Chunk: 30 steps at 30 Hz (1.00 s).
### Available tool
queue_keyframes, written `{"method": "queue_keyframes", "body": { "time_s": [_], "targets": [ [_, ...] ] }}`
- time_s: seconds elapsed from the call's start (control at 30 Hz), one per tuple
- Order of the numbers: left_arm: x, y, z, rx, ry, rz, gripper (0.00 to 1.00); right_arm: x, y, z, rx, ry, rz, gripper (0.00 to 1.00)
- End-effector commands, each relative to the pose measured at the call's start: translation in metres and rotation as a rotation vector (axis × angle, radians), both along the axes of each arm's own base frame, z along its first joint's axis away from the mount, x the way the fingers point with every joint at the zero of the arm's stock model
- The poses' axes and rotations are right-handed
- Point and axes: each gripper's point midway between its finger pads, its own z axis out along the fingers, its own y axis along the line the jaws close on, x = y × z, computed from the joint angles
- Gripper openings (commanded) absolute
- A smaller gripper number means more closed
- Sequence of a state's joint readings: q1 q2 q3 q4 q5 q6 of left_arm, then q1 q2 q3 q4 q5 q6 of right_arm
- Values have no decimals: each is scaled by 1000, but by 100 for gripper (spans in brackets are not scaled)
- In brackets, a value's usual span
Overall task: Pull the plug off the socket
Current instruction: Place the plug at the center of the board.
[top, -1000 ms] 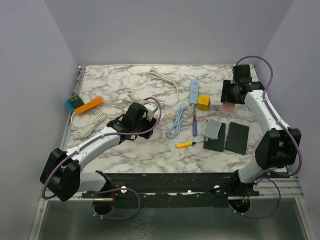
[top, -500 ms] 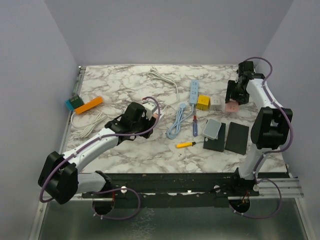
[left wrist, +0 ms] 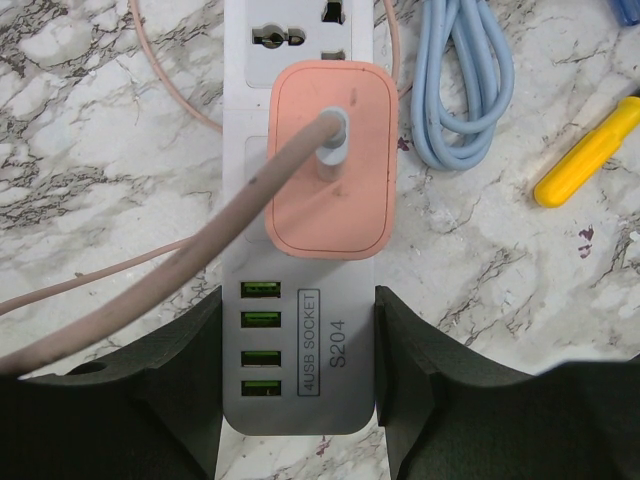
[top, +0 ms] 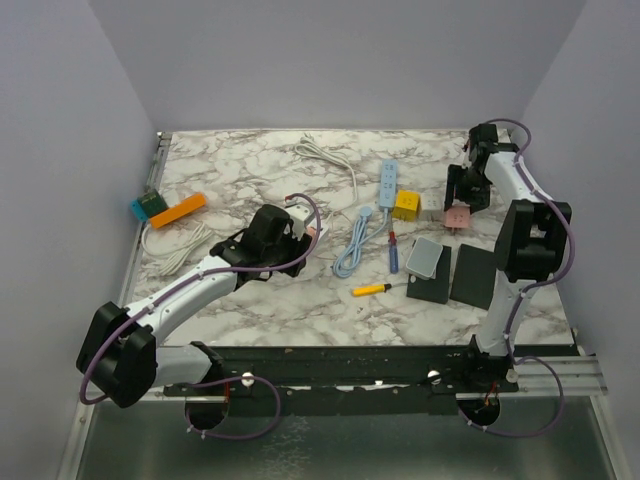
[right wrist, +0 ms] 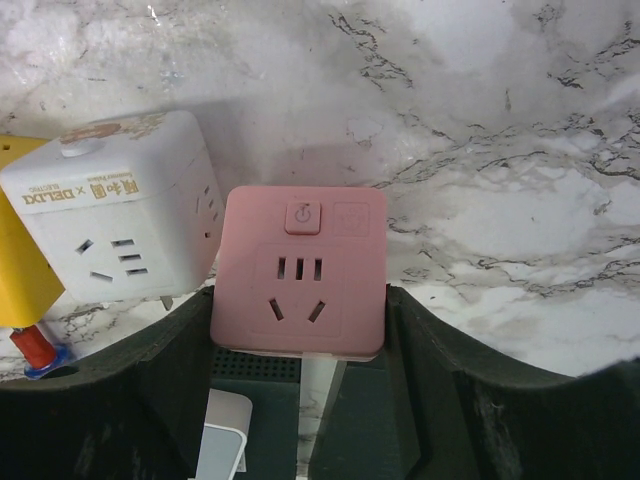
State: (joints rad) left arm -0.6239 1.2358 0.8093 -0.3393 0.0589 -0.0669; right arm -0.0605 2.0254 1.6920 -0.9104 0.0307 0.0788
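Looking down the left wrist, I see the left gripper clamped across the white power strip. Its pink plug sits fully seated just ahead of the fingers, left of centre on the marble table. My right gripper pinches a pink socket cube at far right.

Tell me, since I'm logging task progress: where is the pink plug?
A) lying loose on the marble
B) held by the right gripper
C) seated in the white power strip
C: the pink plug sits pressed onto the face of the white power strip, covering one of its sockets.
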Motion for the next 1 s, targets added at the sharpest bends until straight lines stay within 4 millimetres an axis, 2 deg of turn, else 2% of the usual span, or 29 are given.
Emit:
{"method": "queue_keyframes", "body": {
  "time_s": [0.0, 0.17, 0.47, 0.6, 0.97],
  "targets": [
    [5, -2, 2, -9, -15, 4, 0, 8, -2, -1, 18, 4, 9, 35],
    [6, -2, -3, 4, -3, 7, 0, 14, -2, -6, 64, -1, 2, 44],
    [6, -2, -6, 12, 6, 4, 0, 18, -3, -13, 75, -6, -4, 68],
    [6, -2, -6, 10, 5, 3, 0, 21, -4, -7, 67, -41, -7, 80],
    [6, -2, -6, 12, 6, 2, 0, 25, -8, 11, 49, -110, -21, 84]
  ]
}}
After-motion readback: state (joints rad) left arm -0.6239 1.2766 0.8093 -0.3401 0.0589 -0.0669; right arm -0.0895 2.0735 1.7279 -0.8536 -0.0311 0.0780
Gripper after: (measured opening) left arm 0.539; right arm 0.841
